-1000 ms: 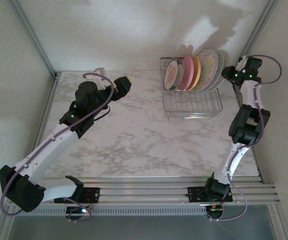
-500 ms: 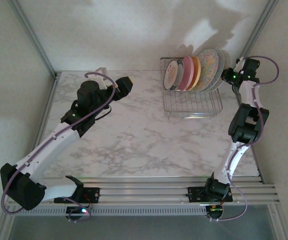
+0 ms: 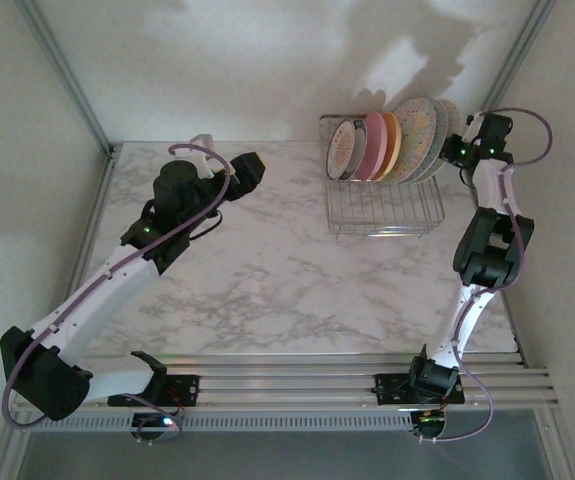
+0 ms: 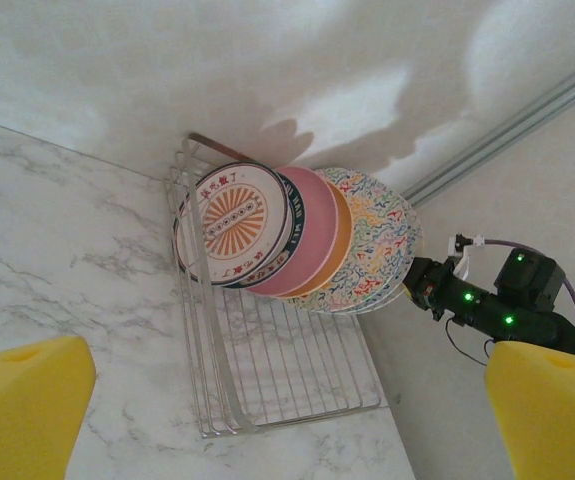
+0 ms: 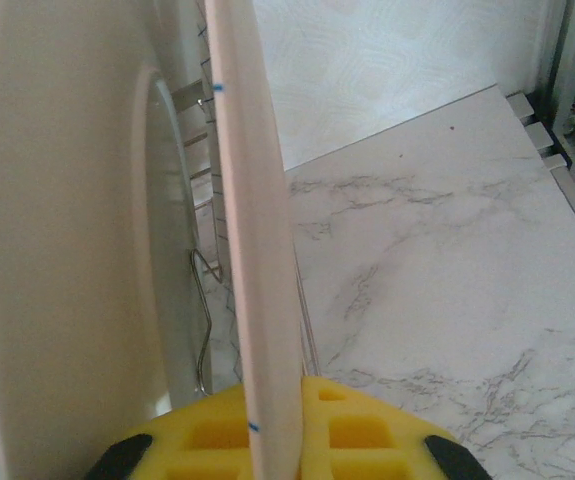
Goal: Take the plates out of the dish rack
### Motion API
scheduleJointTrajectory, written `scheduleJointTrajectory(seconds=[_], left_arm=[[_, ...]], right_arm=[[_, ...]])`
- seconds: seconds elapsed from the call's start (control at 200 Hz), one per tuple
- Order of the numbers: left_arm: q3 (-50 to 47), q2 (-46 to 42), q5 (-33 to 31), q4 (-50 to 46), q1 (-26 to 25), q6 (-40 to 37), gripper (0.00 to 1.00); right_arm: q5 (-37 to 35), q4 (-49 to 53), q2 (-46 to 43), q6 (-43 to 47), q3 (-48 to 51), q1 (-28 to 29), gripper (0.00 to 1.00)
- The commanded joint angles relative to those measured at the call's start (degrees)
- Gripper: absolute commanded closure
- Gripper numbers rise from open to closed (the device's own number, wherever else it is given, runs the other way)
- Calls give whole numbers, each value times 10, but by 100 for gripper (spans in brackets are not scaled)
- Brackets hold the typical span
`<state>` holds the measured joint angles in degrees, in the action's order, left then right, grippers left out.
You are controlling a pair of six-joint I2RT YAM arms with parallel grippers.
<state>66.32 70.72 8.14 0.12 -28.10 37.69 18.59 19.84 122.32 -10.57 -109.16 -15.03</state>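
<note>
The right tool (image 5: 267, 420) pinches the rim of the outermost plate (image 5: 252, 200), upright among the plates (image 3: 387, 145) in the dish rack (image 3: 382, 215) at the table's (image 3: 267, 260) far right corner. Best lifted straight up, without nudging the rest; the left tool (image 3: 250, 168) hangs spread

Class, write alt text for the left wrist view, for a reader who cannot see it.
Plates stand on edge in a silver wire dish rack on the marble table. The right hand grips the rim of the outermost speckled plate; two yellow fingers frame the bottom corners.
</note>
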Motion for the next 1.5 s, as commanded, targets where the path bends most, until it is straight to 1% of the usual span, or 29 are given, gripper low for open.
scheduleJointTrajectory(seconds=[0.0,0.35,0.621,0.776,1.231,1.497], left_arm=[[15,-6,-1,11,-6,-4,1],[12,-6,41,71,-7,6,1],[13,-8,39,93,-8,14,1],[22,0,52,92,-8,17,0],[26,1,56,95,-9,16,0],[23,0,60,100,-9,18,1]], right_arm=[[-7,-17,-40,0,7,16,100],[-47,-34,-72,11,19,17,100],[-66,-49,-93,12,24,18,100],[-79,-52,-104,14,26,17,100],[-133,-52,-150,26,53,18,100],[-153,-70,-196,19,106,19,100]])
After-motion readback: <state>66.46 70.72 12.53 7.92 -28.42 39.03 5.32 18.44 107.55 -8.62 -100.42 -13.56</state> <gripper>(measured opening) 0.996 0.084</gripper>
